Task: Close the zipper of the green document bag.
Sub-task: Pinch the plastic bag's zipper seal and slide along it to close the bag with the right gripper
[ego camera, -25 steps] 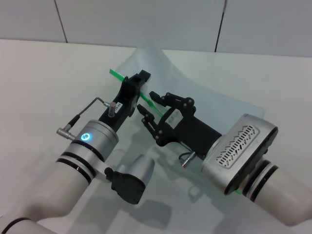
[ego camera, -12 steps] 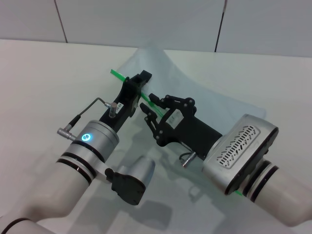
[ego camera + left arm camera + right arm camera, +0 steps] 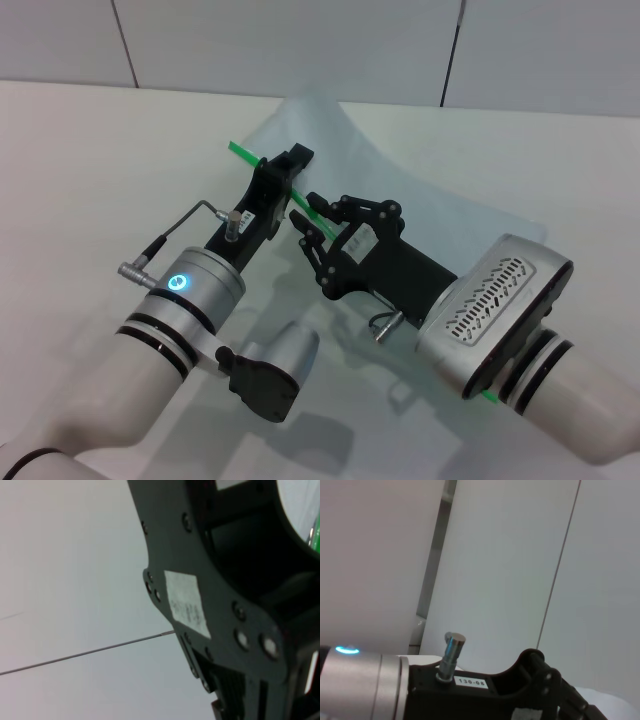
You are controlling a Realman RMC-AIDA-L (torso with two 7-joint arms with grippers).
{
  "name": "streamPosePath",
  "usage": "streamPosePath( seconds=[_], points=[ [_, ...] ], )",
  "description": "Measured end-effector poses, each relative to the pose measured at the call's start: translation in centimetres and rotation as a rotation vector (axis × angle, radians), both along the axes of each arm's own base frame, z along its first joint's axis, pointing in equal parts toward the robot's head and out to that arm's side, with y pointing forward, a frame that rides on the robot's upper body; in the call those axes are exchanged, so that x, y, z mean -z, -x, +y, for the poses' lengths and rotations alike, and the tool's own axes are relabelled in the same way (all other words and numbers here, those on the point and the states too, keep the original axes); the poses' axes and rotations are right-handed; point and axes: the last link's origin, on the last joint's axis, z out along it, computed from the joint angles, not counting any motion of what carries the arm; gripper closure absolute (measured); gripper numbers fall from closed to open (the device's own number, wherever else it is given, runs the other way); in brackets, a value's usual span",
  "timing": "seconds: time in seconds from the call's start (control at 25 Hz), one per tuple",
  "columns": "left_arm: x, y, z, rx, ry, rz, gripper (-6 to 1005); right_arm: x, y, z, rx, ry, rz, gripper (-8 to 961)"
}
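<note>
**Both pincers at the green zip edge of the pouch**

Nearest in the head view: right arm's silver wrist housing, bottom right, over the white bench (image 3: 90,160). Its black right pincer (image 3: 308,224) reaches up-left, fingers (image 3: 322,208) drawn close together on the zipper (image 3: 242,152) strip, apparently clenched on it; the slider itself can't be made out. Just beside it, on the robot's left, the left pincer (image 3: 292,160) sits on the same green strip slightly farther along, clamped over the edge; its fingertips are partly hidden, so the grip is judged from the strip passing through it. The green document bag (image 3: 400,180) is held by its zip edge above the bench beyond and to the right of both pincers, far corner lifted. Farthest: grey panelled wall (image 3: 300,40). Left wrist view shows black pincer body (image 3: 200,580) and a sliver of green.
</note>
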Motion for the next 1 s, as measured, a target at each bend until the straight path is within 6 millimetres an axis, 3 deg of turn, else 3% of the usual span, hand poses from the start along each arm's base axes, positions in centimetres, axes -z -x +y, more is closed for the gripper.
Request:
streamPosePath(
  seconds=[1.0],
  points=[
    [-0.12, -0.10, -0.15, 0.013, -0.008, -0.003, 926, -0.01, -0.26, 0.08, 0.003, -0.004, -0.008, 831]
  ],
)
